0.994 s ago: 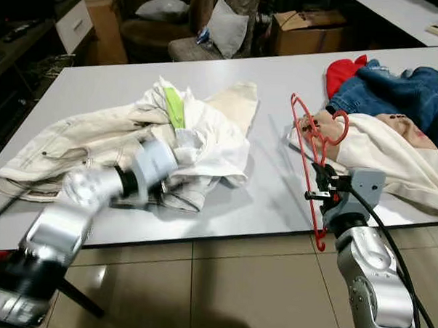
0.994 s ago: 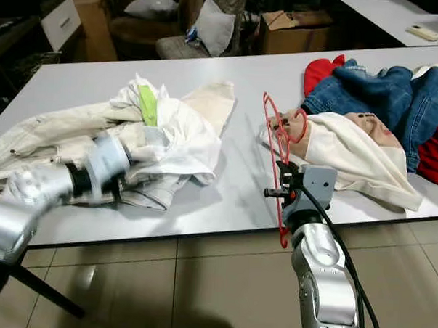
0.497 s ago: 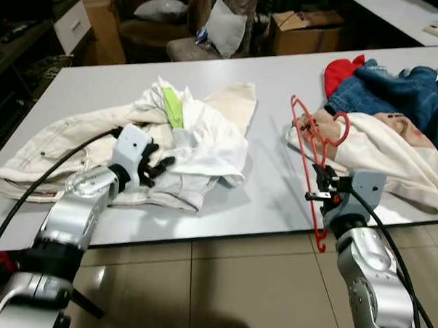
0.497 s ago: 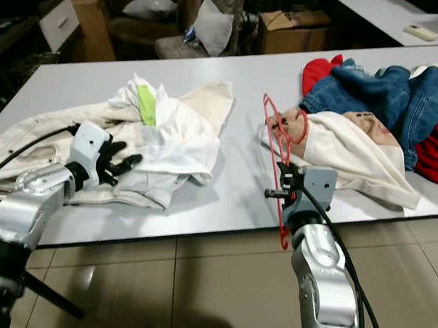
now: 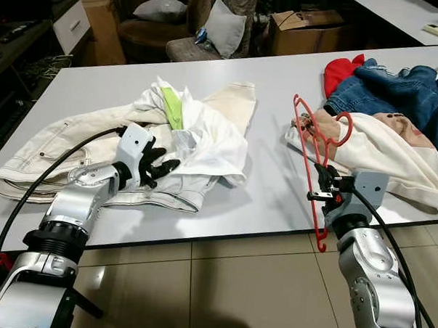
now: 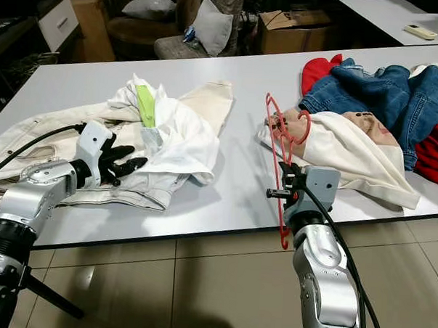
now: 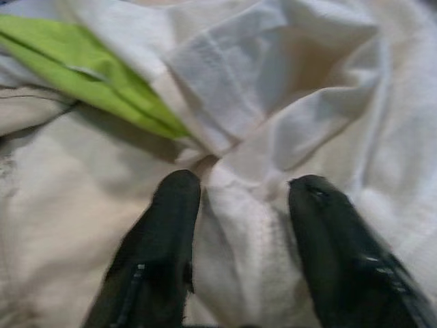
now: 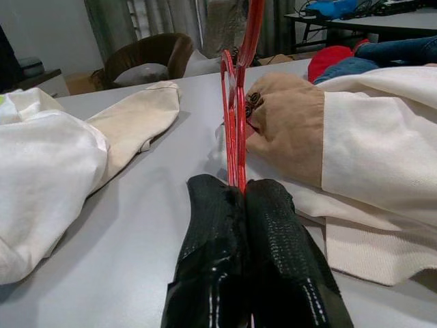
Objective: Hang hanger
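done: our right gripper point(image 5: 321, 189) pinches red hanger point(image 5: 315, 150) upright | left gripper point(image 6: 124, 163) spread over cream jacket point(image 5: 74, 143) at 9 o'clock, empty | left: we judge garment not yet hung

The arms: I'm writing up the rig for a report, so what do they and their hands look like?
Both arms are silver metal in rounded, jointed segments, each with a black cable running along it. Each wrist ends in a boxy grey housing. The left hand and the right hand each have two long black fingers, whose inner pads look textured.
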Robot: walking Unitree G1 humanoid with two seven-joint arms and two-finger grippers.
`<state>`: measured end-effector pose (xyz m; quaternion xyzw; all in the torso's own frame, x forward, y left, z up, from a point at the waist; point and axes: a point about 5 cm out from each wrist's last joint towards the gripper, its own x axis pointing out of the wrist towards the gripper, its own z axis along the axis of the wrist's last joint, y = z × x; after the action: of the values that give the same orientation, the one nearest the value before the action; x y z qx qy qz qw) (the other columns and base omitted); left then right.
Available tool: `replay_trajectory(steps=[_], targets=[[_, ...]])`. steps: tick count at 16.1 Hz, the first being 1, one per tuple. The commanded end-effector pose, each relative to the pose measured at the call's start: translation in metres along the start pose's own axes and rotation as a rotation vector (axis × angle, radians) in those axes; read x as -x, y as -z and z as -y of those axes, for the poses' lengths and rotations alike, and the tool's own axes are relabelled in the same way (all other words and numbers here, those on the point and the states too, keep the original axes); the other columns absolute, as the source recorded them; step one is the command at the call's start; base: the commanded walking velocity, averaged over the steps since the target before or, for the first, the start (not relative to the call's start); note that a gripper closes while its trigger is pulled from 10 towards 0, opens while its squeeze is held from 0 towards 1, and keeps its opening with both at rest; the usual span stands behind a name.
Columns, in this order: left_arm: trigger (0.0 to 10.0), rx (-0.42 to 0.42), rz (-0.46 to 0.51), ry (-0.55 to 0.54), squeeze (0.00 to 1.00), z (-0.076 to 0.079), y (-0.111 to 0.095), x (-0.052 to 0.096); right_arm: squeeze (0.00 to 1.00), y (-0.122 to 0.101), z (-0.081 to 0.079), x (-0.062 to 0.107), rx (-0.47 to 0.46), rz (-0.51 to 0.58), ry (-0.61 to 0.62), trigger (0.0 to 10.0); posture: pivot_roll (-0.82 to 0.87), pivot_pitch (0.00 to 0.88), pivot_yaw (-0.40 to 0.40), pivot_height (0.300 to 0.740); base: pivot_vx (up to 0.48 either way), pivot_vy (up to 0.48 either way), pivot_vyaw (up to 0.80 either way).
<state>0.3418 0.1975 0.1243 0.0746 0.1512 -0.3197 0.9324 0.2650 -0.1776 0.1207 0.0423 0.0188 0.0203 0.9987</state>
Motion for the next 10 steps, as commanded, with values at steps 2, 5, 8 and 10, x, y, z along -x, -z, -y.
replay_trajectory(steps=[2,5,8,10], targets=[[0.0,0.054,0.017,0.031,0.0,-0.001,0.002,0.003,0.0,-0.005,-0.001,0.0,-0.009,0.017,-0.005,10.0,-0.09,0.0,0.114,0.74,0.0,0.0,0.0],[0.0,0.044,0.042,0.043,0.0,-0.002,-0.002,0.006,0.0,-0.005,-0.001,-0.001,-0.007,0.017,-0.007,10.0,-0.09,0.0,0.111,0.74,0.0,0.0,0.0],[10.0,-0.152,0.159,-0.028,0.0,-0.009,-0.024,0.015,0.0,-0.006,0.0,-0.001,-0.005,0.018,-0.004,10.0,-0.09,0.0,0.113,0.74,0.0,0.0,0.0],[10.0,-0.229,0.304,0.111,0.8,0.01,-0.045,0.024,0.0,-0.008,0.0,-0.001,-0.005,0.024,-0.004,10.0,-0.09,0.0,0.11,0.74,0.0,0.0,0.0]])
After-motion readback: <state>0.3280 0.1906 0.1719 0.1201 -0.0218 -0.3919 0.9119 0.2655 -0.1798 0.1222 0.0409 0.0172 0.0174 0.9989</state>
